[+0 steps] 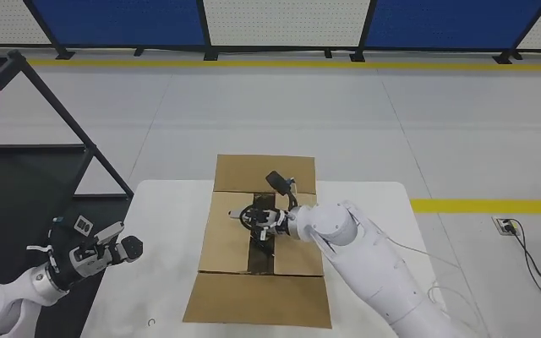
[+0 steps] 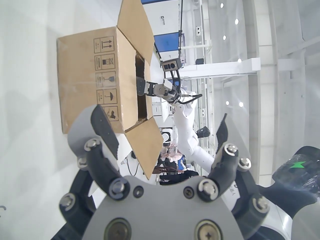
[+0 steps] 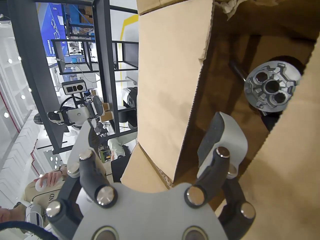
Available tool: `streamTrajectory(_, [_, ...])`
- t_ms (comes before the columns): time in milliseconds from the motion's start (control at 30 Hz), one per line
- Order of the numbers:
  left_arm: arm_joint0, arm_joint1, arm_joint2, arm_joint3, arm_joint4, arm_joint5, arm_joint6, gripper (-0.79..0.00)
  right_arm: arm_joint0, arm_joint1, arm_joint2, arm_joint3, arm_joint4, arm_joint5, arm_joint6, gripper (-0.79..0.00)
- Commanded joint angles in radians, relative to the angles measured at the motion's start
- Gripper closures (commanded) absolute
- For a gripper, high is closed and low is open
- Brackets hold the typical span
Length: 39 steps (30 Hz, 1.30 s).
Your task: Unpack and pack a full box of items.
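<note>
A brown cardboard box [image 1: 258, 241] stands mid-table, its far and near outer flaps folded out and its two inner flaps leaving a dark gap between them. My right gripper [image 1: 255, 221] is at that gap, open. In the right wrist view the right gripper [image 3: 155, 133] straddles an inner flap [image 3: 170, 83], with one finger [image 3: 220, 136] inside the box. Deeper inside lies a round grey metal part [image 3: 272, 89] with several holes. My left gripper [image 1: 128, 248] hovers over the table's left edge, open and holding nothing. The left wrist view shows the left gripper [image 2: 163, 131] facing the box's side [image 2: 87, 81].
The white table [image 1: 169, 253] has bare surface on both sides of the box. A black metal frame [image 1: 59, 110] stands off the table's left side. A small hook-like item [image 1: 150, 322] lies near the front left edge.
</note>
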Motion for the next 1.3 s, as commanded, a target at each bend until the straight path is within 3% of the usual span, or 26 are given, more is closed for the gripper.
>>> streamTrajectory(0, [0.000, 0.000, 0.000, 0.000, 0.000, 0.000, 0.000, -0.785, 0.014, -0.009, -0.008, 0.034, 0.018, -0.015, 0.008, -0.785])
streamTrajectory(333, [0.039, -0.002, -0.002, -0.034, 0.010, 0.014, 0.062, -0.785, 0.043, -0.048, 0.003, 0.145, 0.173, -0.163, 0.015, -0.785])
streamTrajectory(667, [0.059, -0.001, -0.003, -0.044, -0.011, 0.022, 0.046, -0.785, 0.047, -0.063, 0.055, 0.181, 0.324, -0.314, 0.092, -0.785])
streamTrajectory(800, [0.057, -0.002, 0.015, -0.056, -0.003, 0.024, 0.032, -0.785, 0.052, -0.082, 0.040, 0.163, 0.361, -0.318, 0.057, -0.785])
streamTrajectory(933, [0.052, -0.003, 0.019, -0.060, 0.001, 0.013, 0.050, -0.785, 0.073, -0.116, -0.003, 0.164, 0.365, -0.288, -0.055, -0.785])
streamTrajectory(1267, [0.093, -0.001, -0.094, -0.042, -0.136, -0.029, 0.076, -0.785, 0.156, -0.224, -0.117, 0.287, 0.436, -0.274, -0.133, -0.785])
